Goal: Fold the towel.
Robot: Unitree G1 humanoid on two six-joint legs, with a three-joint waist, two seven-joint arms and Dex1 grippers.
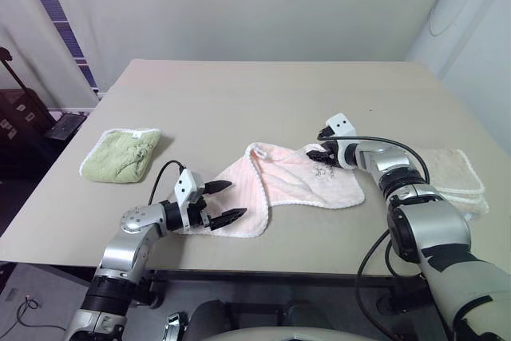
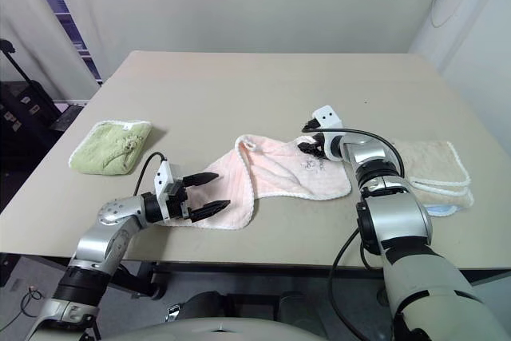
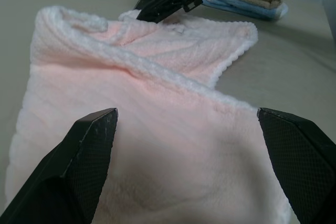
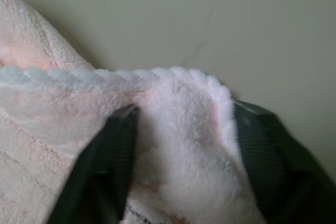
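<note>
Nearest the head camera, the left gripper [image 1: 222,202] hovers at the near-left corner of the pale pink terry-cloth towel with white stitched edge [image 1: 279,185], its two black fingers [image 3: 86,153] spread wide apart with nothing between them; from the left wrist, pink pile lies flat between and beyond them.

Towel location: roughly central on the beige surface [image 1: 263,101], partly folded, one flap turned back along a diagonal so the white hem crosses the middle. A folded light green towel [image 1: 120,155] lies well apart to its left; a stack of beige and pale blue towels [image 1: 455,177] lies to its right.

The right gripper [image 1: 326,155] sits at the far-right corner, fingers [image 4: 105,166] closing on a bunched fold of pile.

Assessment: light, limp, thick-piled cloth; it will sag and drag rather than hold shape, though not slip readily. Best hold is judged to be at corners, pinching across the stitched hem where the cloth is firmest.
</note>
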